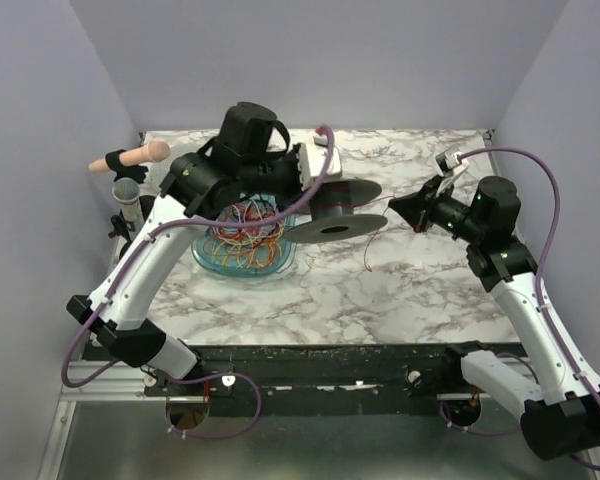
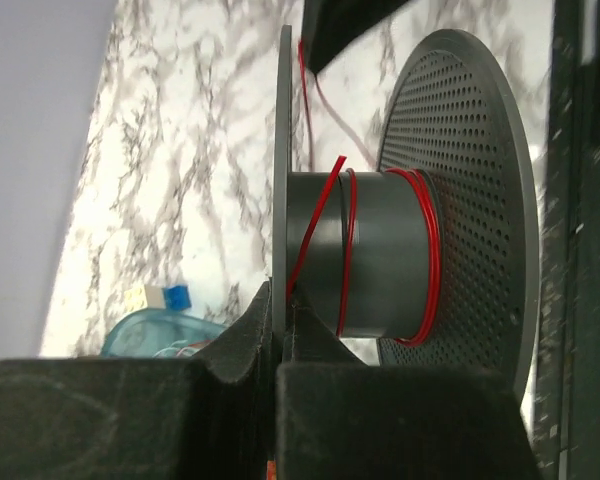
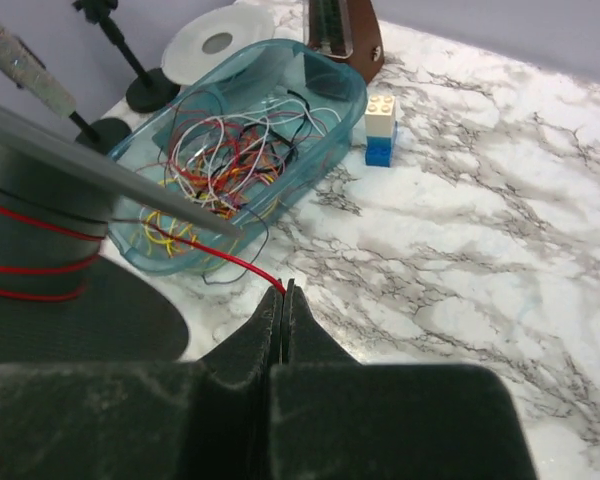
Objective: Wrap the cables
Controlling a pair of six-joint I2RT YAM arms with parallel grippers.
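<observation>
Top external view, left to right.

1. Tub (image 1: 280, 262): clear blue, set on the marbled table (image 1: 410, 290) under the left arm. A loose tangle of cables (image 1: 245, 232) in red, yellow, orange and white is held inside it. A toy brick (image 3: 380, 135), white over blue, is seen just beside the tub in the right wrist view.
2. Left hand (image 2: 280, 300): clenched on the thin edge of one flange of the spool, as shown in the left wrist view.
3. Spool (image 1: 332, 228): black, with perforated flanges, held just right of the tub. Several turns of red cable (image 2: 432, 250) are wound round its grey core. The spool is held clear of the table.
4. Right hand (image 3: 285, 292): fingers pressed together on the red cable, which is stretched from the spool to the fingertips. A loose red length is seen trailing onto the table between spool and right hand.
</observation>
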